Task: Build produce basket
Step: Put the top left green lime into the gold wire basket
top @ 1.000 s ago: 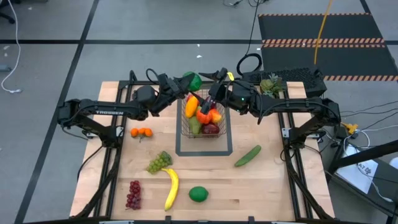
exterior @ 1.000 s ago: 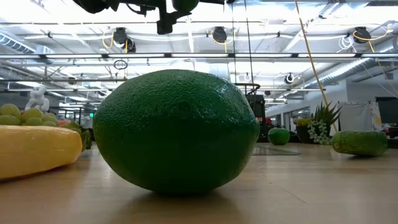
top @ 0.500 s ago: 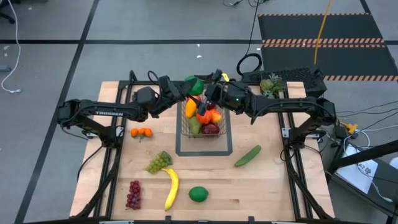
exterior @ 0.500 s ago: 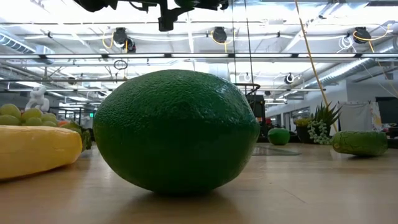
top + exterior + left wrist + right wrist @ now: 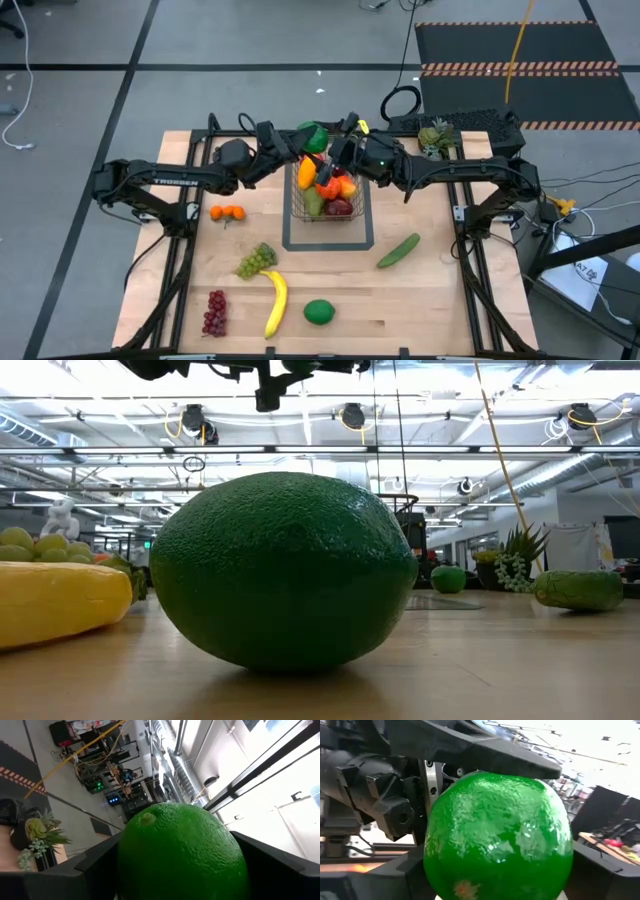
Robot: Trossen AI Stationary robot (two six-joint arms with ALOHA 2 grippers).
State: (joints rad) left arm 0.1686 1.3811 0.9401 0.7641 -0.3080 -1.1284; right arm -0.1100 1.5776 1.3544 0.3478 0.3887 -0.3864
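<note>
Open lab floor with striped mats behind; wooden table carries everything. Basket sits at the table's far centre, already stacked with a mango, a pear and apples, so it's the drop target.

Both arms meet above the basket's far rim for what looks like a handover. Left gripper comes in from the left, clamped on a held lime, whose green skin fills the gap between its fingers in the left wrist view. Right gripper comes from the right, its fingers straddling the same lime; can't tell whether they press it yet.

Loose produce waits nearer: cucumber right, banana, green grapes, red grapes, oranges left, second lime near centre.
</note>
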